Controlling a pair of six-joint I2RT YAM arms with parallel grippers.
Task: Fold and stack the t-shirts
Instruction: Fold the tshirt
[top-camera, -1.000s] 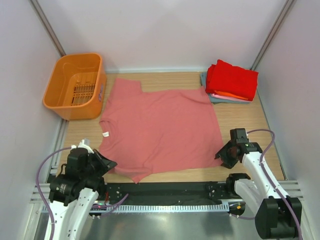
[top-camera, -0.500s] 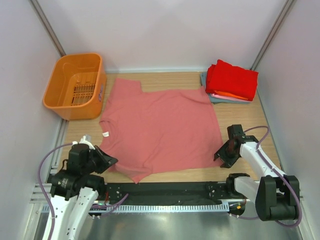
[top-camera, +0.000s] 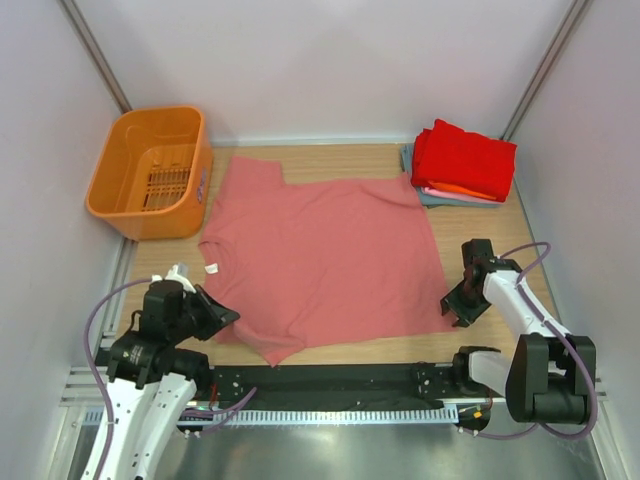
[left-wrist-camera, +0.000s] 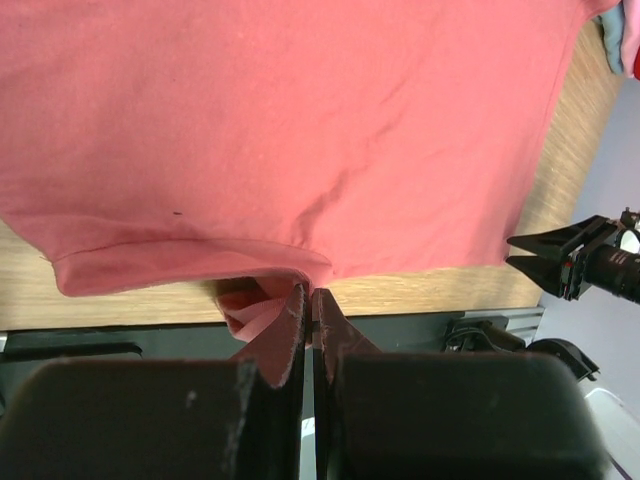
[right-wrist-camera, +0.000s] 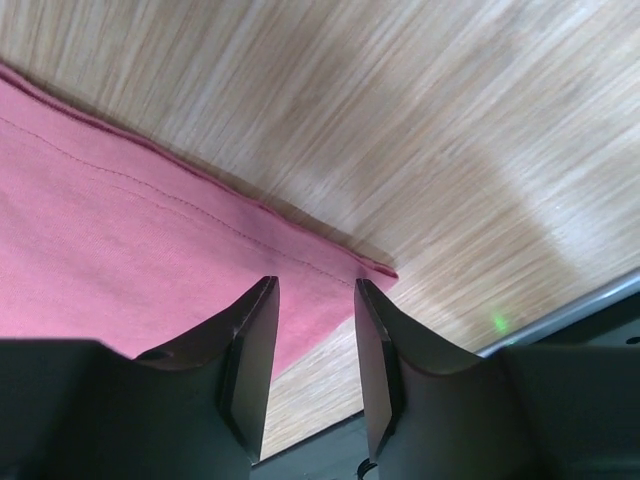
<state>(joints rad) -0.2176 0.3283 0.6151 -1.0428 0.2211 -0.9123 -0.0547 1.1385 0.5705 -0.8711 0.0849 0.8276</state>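
A salmon-pink t-shirt (top-camera: 320, 255) lies spread flat on the wooden table, its white neck label (top-camera: 211, 268) at the left. My left gripper (top-camera: 230, 319) is shut, and its tips hold up the bunched sleeve (left-wrist-camera: 255, 305) at the shirt's near left. I see cloth between the jaws. My right gripper (top-camera: 457, 308) is open and low over the shirt's near right corner (right-wrist-camera: 375, 268). That corner lies just beyond the right gripper's fingertips (right-wrist-camera: 265, 290). At the back right stands a stack of folded t-shirts (top-camera: 463, 158), bright red on top with orange, pale pink and grey-blue edges below.
An orange plastic basket (top-camera: 160, 222) stands at the back left against the wall. The black rail (top-camera: 330, 380) with the arm bases runs along the table's near edge. White walls close in both sides.
My left gripper has edged forward with the sleeve, still shut. The right gripper has moved slightly right over the shirt's near corner, its jaws narrowing a little.
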